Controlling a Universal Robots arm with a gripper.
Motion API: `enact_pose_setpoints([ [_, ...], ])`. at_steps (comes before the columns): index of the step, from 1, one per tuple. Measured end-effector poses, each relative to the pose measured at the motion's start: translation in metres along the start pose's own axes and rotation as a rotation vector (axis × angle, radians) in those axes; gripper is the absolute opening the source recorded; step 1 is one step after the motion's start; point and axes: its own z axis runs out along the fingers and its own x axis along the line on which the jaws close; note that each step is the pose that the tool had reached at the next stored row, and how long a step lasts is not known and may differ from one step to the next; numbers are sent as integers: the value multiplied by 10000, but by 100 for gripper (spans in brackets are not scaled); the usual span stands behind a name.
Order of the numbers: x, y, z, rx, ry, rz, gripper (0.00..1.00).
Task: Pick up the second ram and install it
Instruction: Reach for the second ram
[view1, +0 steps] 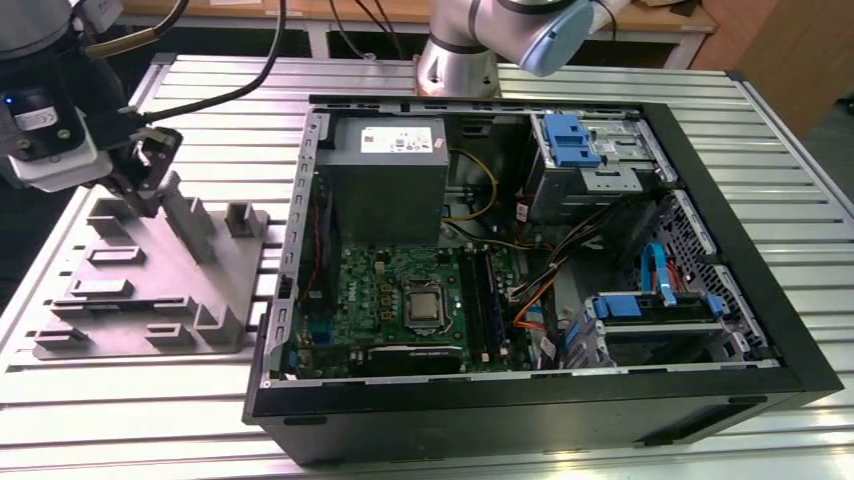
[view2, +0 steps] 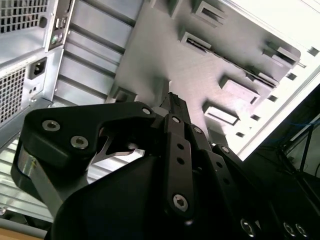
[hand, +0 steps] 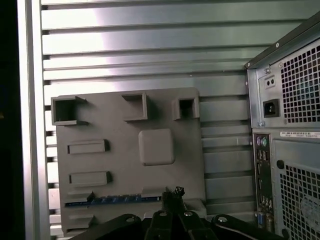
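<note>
Hovering over holder tray (view1: 134, 300) | gripper (hand: 173, 192) fingers (view2: 176, 115) pressed together | tips well above second ram (hand: 120, 199)

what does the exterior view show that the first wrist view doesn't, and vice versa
The exterior view adds the inside of the open case: green motherboard, grey power supply, blue drive brackets. The first wrist view adds the case's rear power socket and the second ram, a thin bluish strip by the gripper. Both share the grey holder tray with the gripper well above it.
</note>
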Motion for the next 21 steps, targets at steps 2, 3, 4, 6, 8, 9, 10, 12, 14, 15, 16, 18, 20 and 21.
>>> enact_pose_setpoints([
  [2,40,-9,12,0,0,0,10],
  [3,61,-14,18,1,1,-1,10],
  [4,81,-18,24,1,1,0,10],
  [6,120,-26,37,0,0,-1,10],
  [8,160,-34,51,0,0,-1,10],
  [9,181,-38,57,1,0,0,10],
  [10,203,-43,64,0,0,0,10],
  [12,248,-52,80,1,1,0,10],
  [14,290,-62,101,0,0,0,10],
  [15,310,-67,114,0,0,0,10],
  [16,327,-72,128,0,0,0,10],
  [18,358,-81,158,1,1,0,10],
  [20,386,-91,187,0,0,0,10],
  [21,399,-96,200,1,1,0,10],
])
